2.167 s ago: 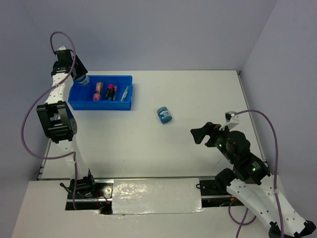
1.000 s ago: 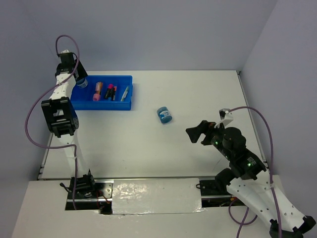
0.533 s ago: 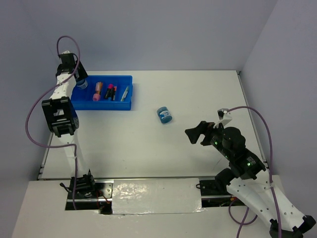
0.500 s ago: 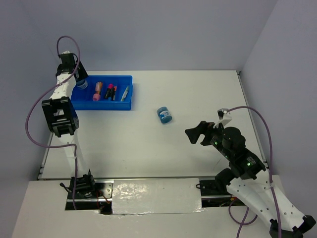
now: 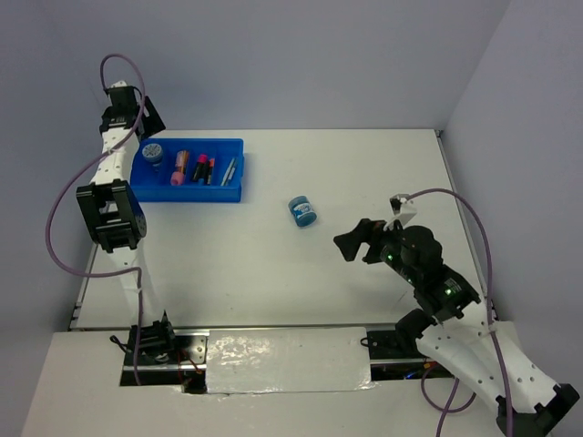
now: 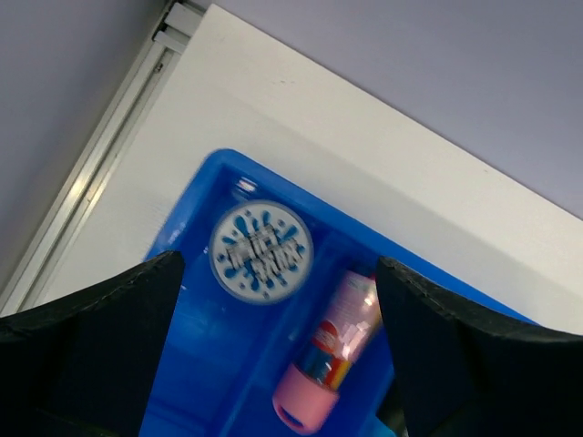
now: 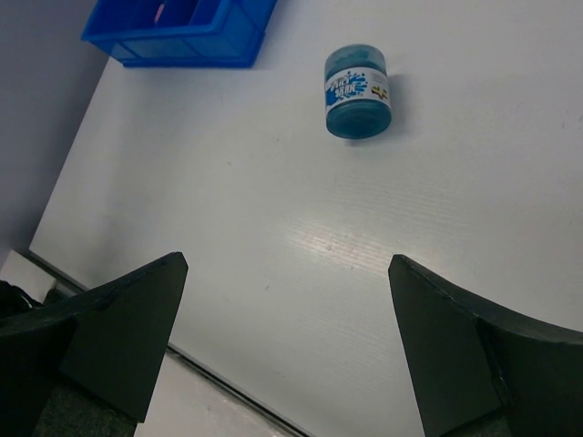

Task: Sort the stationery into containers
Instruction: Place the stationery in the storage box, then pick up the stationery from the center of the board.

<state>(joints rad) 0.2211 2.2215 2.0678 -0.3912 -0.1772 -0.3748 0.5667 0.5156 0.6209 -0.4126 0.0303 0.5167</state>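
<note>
Near the middle of the top view, the blue jar (image 5: 303, 211) lies on the table (image 5: 364, 173), apart from the tray (image 5: 187, 195). It seems stiff, smooth and light, apt to roll; grip across its round body. The right pincer (image 5: 357, 246) and the left pincer (image 5: 144, 111) stand wide, empty.

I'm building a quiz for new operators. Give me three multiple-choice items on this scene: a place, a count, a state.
1. Where is the jar outside the tray? A near the table's middle B at the table's near edge C on the tray's rim
2. How many jars show? A one B two C three
3. The left gripper is: A shut on a jar B open, empty C shut, empty
Answers: A, it lies on bare table; B, the second jar sits in the tray's leftmost compartment; B, its jaws stand apart, holding nothing.
</note>
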